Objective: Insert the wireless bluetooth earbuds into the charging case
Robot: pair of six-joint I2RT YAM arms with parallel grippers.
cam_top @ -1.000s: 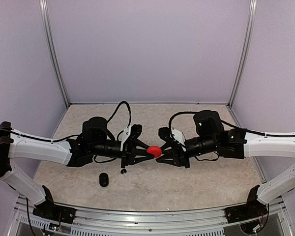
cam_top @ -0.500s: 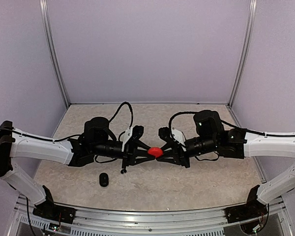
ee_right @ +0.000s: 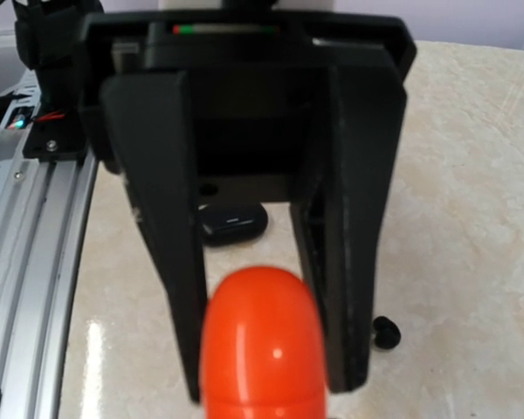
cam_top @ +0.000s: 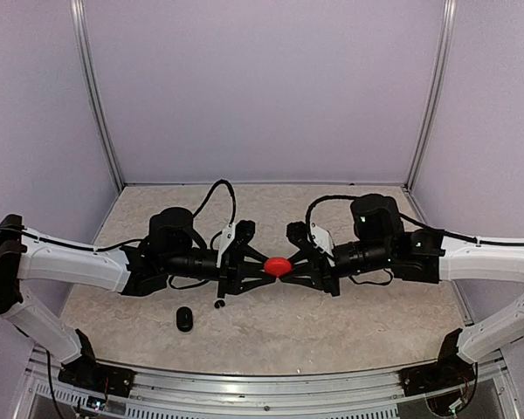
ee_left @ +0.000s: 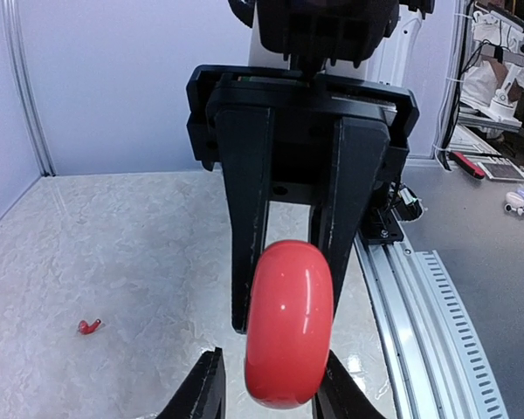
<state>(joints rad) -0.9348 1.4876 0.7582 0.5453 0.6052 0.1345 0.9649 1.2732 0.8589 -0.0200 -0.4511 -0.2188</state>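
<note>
The right jaws are clamped tight on the red charging case [cam_top: 277, 266], which is held above the table [cam_top: 332, 323]. The left jaws meet the case from the opposite side, slightly parted around it, with a sliver of gap at 1 finger. Below the left jaws lies 1 black earbud [cam_top: 218, 305], with a black case [cam_top: 184, 319] just beyond it. 1 red earbud [ee_left: 89, 326] lies well off to the side.

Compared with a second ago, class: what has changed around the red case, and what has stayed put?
The right gripper has squeezed shut on the red charging case, which now looks flatter, and its arm drifted slightly right. The left gripper has eased open; its wrist view shows a gap beside the case. Unchanged: the case hangs between both grippers; the black case and black earbud lie on the table.
</note>
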